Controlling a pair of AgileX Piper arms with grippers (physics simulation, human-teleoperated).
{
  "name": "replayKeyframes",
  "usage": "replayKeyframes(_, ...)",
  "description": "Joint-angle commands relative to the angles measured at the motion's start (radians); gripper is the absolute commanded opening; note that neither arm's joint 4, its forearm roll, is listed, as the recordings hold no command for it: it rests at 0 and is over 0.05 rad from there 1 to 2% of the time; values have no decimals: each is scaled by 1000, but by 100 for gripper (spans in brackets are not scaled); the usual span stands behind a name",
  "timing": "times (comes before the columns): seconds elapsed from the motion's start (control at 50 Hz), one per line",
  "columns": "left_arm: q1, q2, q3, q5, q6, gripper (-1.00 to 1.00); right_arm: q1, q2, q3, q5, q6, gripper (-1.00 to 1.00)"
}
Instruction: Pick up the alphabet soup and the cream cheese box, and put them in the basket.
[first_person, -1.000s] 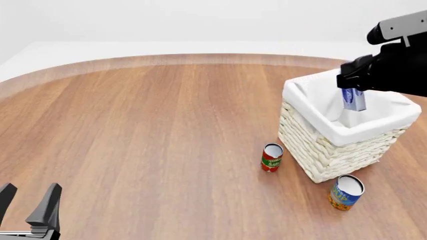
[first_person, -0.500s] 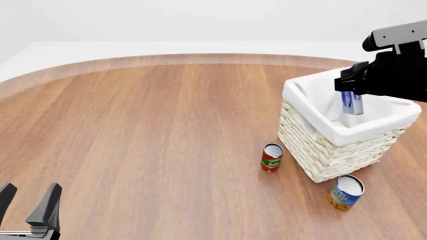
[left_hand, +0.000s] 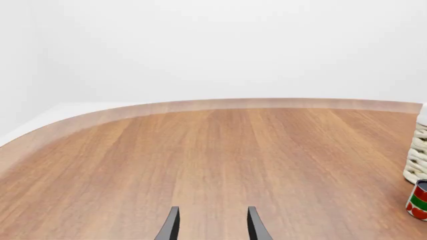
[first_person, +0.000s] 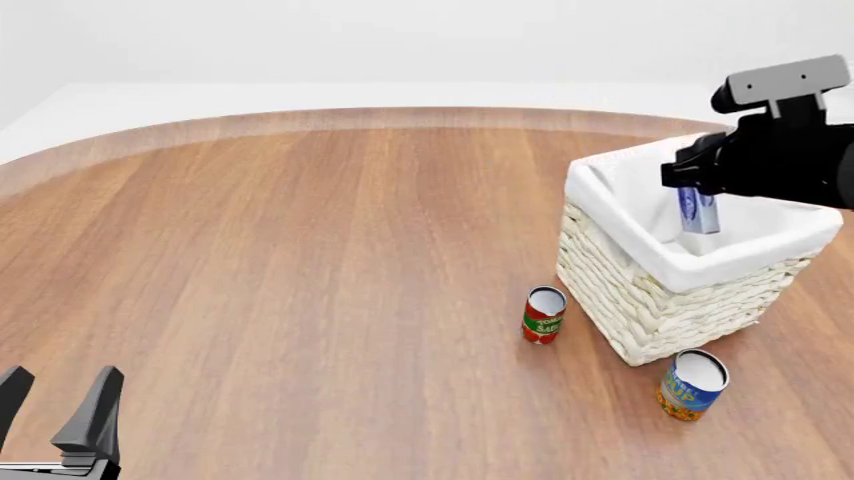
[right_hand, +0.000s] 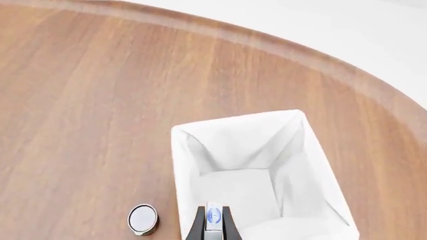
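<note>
Clamped on the cream cheese box (first_person: 698, 211), the right gripper (first_person: 694, 188) is seen above the basket (first_person: 627, 290), over its open mouth. In the front view the box hangs upright from the black fingers, and its lower end is placed inside the white cloth liner (first_person: 747, 250); whether it touches the bottom cannot be told. In the right wrist view the narrow end of the box (right_hand: 213, 216) is held between the two fingers (right_hand: 197, 227), directly above the white inside of the basket (right_hand: 193, 145).

The left gripper (first_person: 54, 410) is found at about 7 o'clock of the front view, low over the wooden table (first_person: 294, 260), with its fingers apart and nothing between them. The same two fingers (left_hand: 169, 227) are shown parted in the left wrist view, above bare wood (left_hand: 213, 160).

The alphabet soup (first_person: 691, 384) is standing on the table at about 5 o'clock from the basket, near its front corner but apart from it. A red-and-green can (first_person: 542, 314) is standing just beside the basket at about 8 o'clock of it; it is also seen from the top in the right wrist view (right_hand: 143, 219) and at the edge of the left wrist view (left_hand: 419, 200).
</note>
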Motion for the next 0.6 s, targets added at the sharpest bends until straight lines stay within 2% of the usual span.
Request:
replayKeyframes(0.02,0,0,0,0,0,100,-16,25,-3,-18,-2,-100)
replayKeyframes(0.6,0,0,0,0,0,100,-41,124,-46,-53,-4,-100)
